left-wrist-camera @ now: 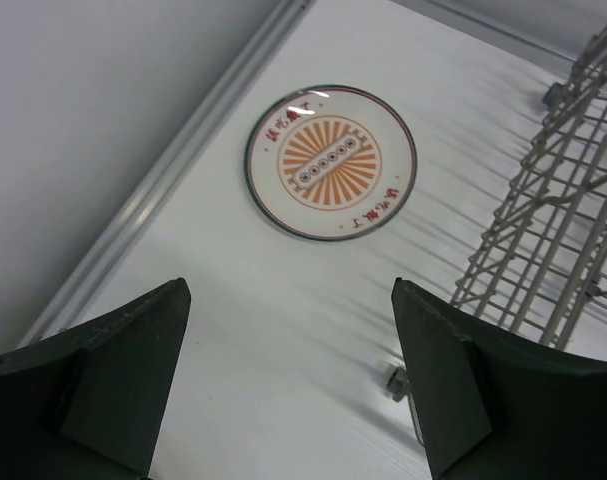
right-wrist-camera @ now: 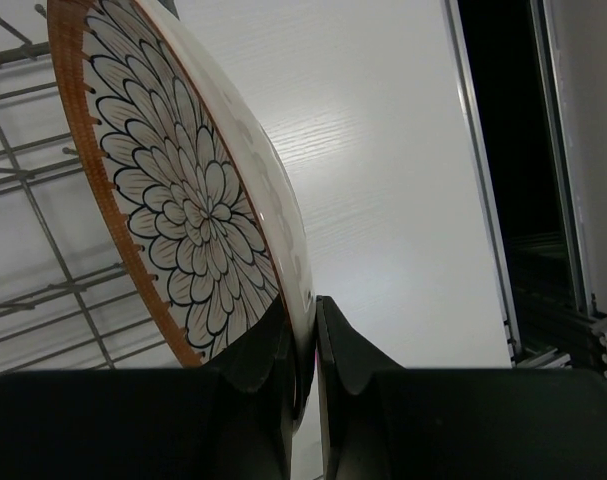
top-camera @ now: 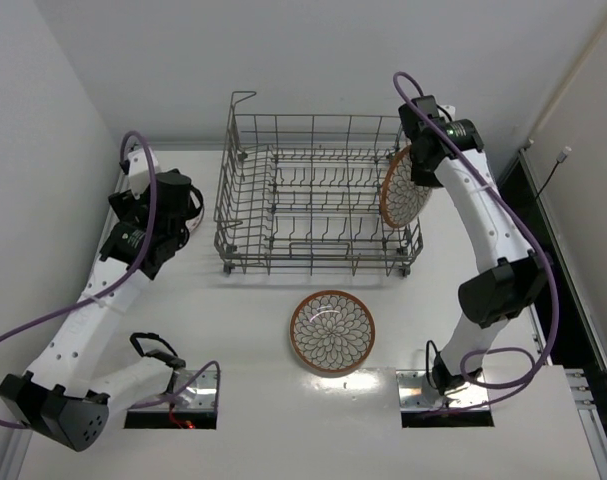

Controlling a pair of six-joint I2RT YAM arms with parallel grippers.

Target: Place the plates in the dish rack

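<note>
At the dish rack's [top-camera: 313, 262] 3 o'clock end, your right gripper [right-wrist-camera: 303, 330] pinches a plate [right-wrist-camera: 183, 200] on edge by its rim, a sound hold for stiff, slick, chippable ceramic, while the second plate [top-camera: 332, 332] lies flat at 6 o'clock and your left gripper [left-wrist-camera: 288, 330] gapes empty.

The dish rack [top-camera: 318, 195] stands toward the back of the table [top-camera: 253, 330], about midway across. One plate [top-camera: 332, 332] lies flat on the table in front of the rack, just a small gap from it. A second plate [top-camera: 405, 187] stands on edge at the rack's right end, its rim pinched in the right gripper [right-wrist-camera: 305, 330]. The left gripper [left-wrist-camera: 288, 300] hangs left of the rack, near a round disc [left-wrist-camera: 331, 162] lying on the table by the wall.
</note>
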